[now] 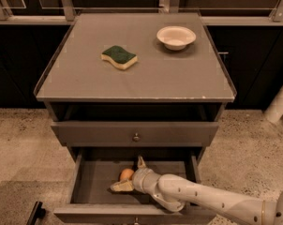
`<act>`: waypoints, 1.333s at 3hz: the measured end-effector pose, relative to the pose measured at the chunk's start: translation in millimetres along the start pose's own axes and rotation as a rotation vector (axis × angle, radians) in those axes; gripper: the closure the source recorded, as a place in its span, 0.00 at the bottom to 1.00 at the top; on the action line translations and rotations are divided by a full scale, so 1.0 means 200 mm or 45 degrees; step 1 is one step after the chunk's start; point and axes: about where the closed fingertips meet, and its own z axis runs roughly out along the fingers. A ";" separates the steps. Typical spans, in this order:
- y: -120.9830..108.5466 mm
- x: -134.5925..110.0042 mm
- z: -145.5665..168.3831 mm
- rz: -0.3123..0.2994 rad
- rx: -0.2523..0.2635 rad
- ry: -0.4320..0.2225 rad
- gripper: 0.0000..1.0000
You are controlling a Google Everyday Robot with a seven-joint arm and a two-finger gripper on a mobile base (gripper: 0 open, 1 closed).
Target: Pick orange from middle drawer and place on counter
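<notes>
Now: middle drawer (pixel 92 184) pulled out, orange (pixel 126 174) resting on its floor near the middle. Arm (pixel 212 203) in from the right, gripper (pixel 126 173) low inside the drawer; fingers (pixel 120 186) spread apart, one behind the orange, one in front, fruit between them. Contact with fruit: cannot tell. Above, counter (pixel 155 81) carrying green-and-yellow sponge (pixel 119 56) left of centre and pale bowl (pixel 176 36) back right, well apart.

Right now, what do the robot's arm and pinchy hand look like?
The arm is a smooth, cream-white tube with small dark dots. Its gripper, down in the open grey wooden drawer, has a rounded pale-grey wrist and two tan pointed fingers.
</notes>
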 end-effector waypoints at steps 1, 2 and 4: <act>0.00 0.00 0.00 0.000 0.000 0.000 0.19; 0.00 0.00 0.00 0.000 0.000 0.000 0.43; 0.00 0.00 0.00 0.000 -0.001 0.000 0.89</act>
